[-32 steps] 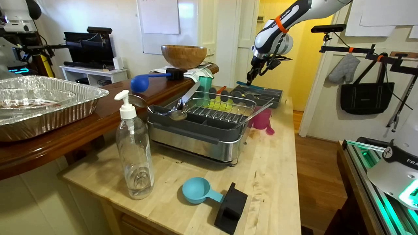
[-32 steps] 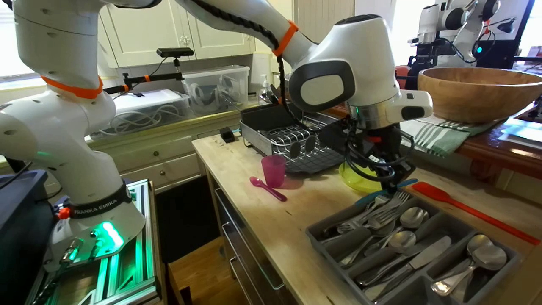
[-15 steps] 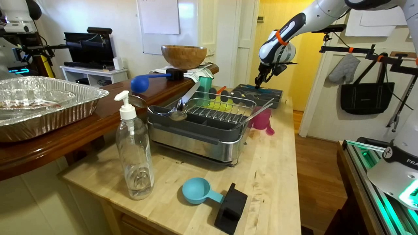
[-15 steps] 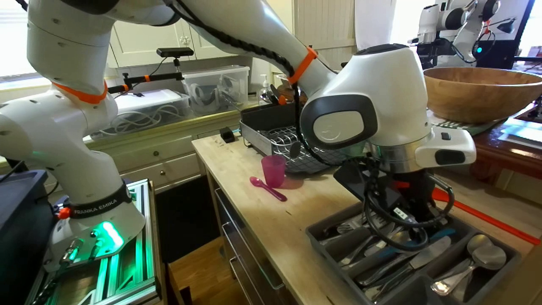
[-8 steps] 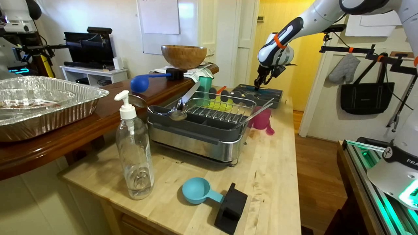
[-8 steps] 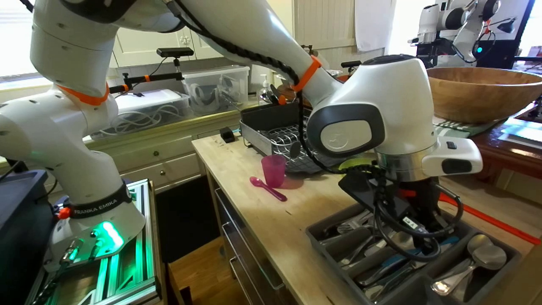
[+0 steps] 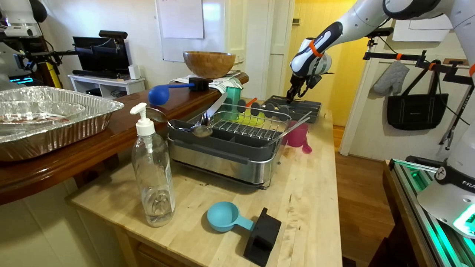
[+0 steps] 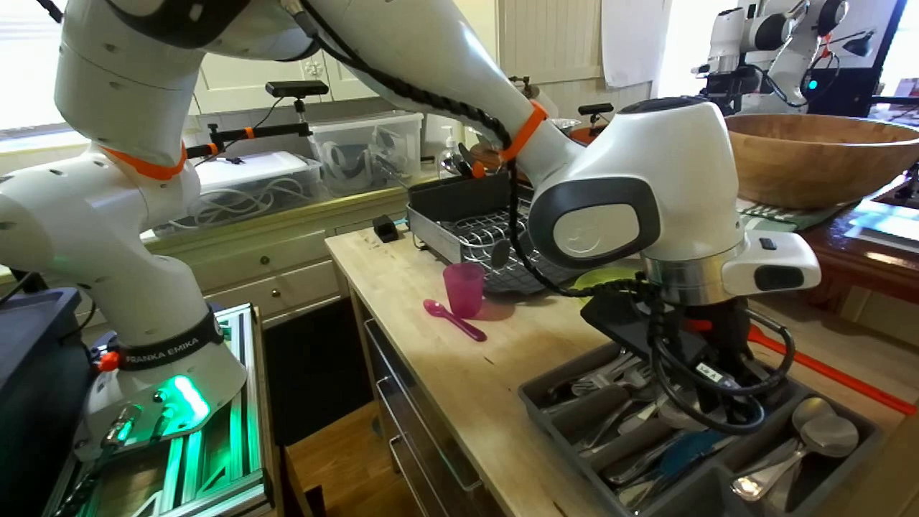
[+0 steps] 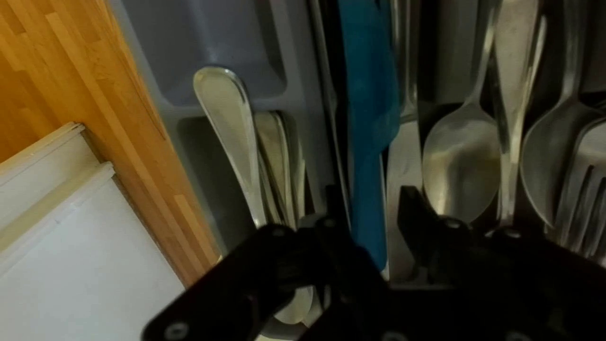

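Blue utensil [image 9: 371, 94] lies in the cutlery tray [image 9: 303, 71].
The gripper [image 9: 371, 199] straddles it, jaws partway apart, holding nothing; lifting clear seems left.

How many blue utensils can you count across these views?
3: the blue utensil in the cutlery tray, between the open gripper's fingertips; the light-blue scoop on the counter; the darker blue scoop over the wooden ledge. Others may be hidden in that tray.

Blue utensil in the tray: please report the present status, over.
End effector open, jaws either side of blue utensil. It lies in cutlery tray. Knife close alongside, possibly in the way.
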Robot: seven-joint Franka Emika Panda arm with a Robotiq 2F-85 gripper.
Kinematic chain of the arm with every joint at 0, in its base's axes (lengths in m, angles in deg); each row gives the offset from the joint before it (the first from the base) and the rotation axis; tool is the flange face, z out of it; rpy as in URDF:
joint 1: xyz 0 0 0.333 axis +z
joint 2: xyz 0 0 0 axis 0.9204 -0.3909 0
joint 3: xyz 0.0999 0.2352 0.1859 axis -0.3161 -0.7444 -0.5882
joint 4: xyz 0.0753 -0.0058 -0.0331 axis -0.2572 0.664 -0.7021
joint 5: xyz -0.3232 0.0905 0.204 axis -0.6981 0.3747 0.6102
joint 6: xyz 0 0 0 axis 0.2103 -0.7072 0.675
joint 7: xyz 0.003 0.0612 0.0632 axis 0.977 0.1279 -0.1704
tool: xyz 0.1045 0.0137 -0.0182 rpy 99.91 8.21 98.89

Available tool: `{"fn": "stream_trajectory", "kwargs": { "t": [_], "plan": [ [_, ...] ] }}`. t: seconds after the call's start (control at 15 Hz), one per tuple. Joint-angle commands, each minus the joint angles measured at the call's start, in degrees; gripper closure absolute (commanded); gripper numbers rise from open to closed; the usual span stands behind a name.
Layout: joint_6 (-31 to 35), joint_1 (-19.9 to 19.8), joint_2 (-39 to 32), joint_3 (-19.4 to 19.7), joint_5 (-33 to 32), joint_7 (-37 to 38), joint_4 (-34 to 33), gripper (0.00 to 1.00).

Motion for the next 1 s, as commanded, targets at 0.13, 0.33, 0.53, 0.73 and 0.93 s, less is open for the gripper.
{"fn": "stream_trajectory", "kwargs": {
  "t": [0.13, 0.33, 0.53, 0.73, 0.93],
  "plan": [
    [-1.62, -0.98, 0.39, -1.58, -0.26, 0.42, -1.20, 0.16],
    [-3.93, 1.27, 2.25, -0.61, -0.03, 5.89, 0.04, 0.00],
    [-9.30, 4.13, 4.62, 0.77, -0.25, 12.75, 1.07, 0.00],
    [-14.46, 8.56, 6.74, 3.54, -1.10, 22.35, 1.64, 0.00],
    [-18.01, 12.27, 8.32, 5.24, -1.59, 30.61, 2.15, 0.00]
  ]
}}
